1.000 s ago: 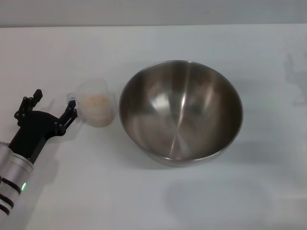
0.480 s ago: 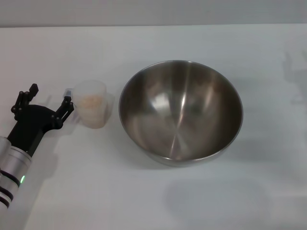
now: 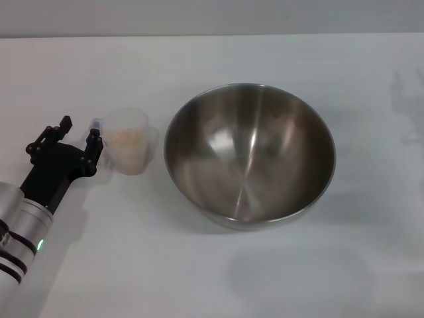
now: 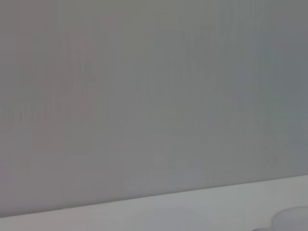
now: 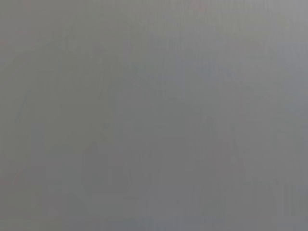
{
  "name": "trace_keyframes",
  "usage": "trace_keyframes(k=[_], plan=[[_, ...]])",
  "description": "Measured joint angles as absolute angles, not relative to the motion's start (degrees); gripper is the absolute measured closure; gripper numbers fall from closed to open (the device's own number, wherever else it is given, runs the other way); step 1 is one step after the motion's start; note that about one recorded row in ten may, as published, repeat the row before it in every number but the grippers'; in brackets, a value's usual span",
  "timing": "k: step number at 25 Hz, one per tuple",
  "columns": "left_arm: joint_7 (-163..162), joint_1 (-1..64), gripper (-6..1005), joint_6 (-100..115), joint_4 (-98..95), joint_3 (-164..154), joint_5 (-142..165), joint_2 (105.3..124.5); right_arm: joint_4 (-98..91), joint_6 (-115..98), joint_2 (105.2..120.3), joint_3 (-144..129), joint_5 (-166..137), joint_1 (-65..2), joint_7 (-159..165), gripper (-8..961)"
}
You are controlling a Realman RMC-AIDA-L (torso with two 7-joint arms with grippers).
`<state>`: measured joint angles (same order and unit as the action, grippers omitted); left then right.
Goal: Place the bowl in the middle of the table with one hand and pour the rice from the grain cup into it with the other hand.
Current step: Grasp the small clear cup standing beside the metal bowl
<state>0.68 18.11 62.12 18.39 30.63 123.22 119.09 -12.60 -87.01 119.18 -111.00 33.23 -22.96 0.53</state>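
Note:
The large steel bowl [image 3: 250,152] stands near the middle of the white table [image 3: 212,278], empty inside. The small clear grain cup [image 3: 128,140] stands upright just left of it, holding pale rice [image 3: 127,137]. My left gripper [image 3: 81,136] is open at the cup's left side, its right finger [image 3: 95,142] close to the cup's handle, its left finger [image 3: 61,126] apart from it. The fingers are beside the cup, not around it. The right gripper is out of view. The left wrist view shows a wall, table surface and a clear edge [image 4: 291,220] of the cup.
Open tabletop lies in front of the bowl and to its right. The far table edge [image 3: 212,36] meets a grey wall. The right wrist view shows only flat grey.
My left gripper drew back left from the cup, then moved right again toward it, turning slightly. The cup shifted a little left and stands more upright. The bowl has not moved.

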Motion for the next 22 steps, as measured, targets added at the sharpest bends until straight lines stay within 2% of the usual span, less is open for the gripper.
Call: trace_keyframes(k=[10, 15, 22], plan=[[0.3, 18.3, 714, 61.7, 19.2, 30.6, 123.2, 119.09, -12.6, -87.3, 119.18, -111.0, 33.0, -22.8, 0.5, 525], [0.3, 18.1, 933, 61.7, 19.7, 30.8, 123.2, 119.09, -12.6, -87.4, 119.18, -111.0, 32.9, -22.8, 0.5, 526], [2.3, 18.1, 953, 68.3, 19.9, 31.2, 123.1, 119.16, -12.6, -87.4, 119.18, -111.0, 32.8, -22.8, 0.5, 525]])
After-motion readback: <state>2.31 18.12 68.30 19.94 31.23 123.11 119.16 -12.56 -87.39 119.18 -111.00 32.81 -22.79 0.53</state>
